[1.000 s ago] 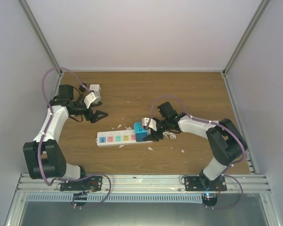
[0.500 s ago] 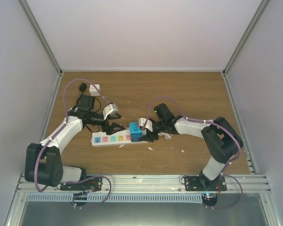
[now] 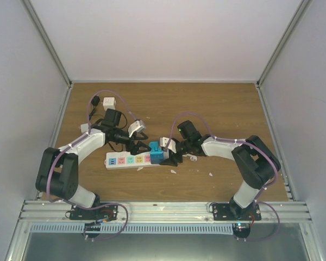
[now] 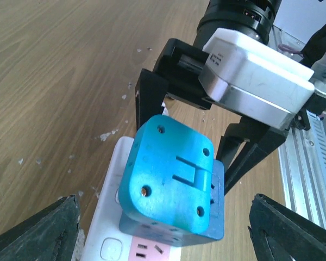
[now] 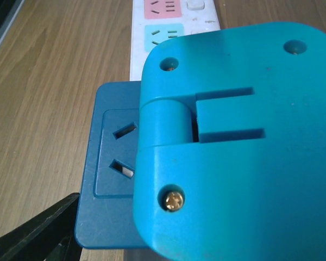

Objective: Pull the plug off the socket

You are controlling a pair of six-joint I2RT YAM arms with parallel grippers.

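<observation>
The socket [image 3: 131, 159] lies across the middle of the table [image 3: 217, 109], its length running left to right. The plug [image 3: 156, 152] sits on its right end. The left gripper [image 3: 142, 147] is just behind and left of the plug. The right gripper [image 3: 171, 155] is just to the plug's right, with its fingers [image 4: 149, 100] on either side of it. An adapter [image 3: 109, 102] lies near the far left corner, well apart from the socket.

Soft even light; plug [image 5: 228, 141] slightly soft up close.
</observation>
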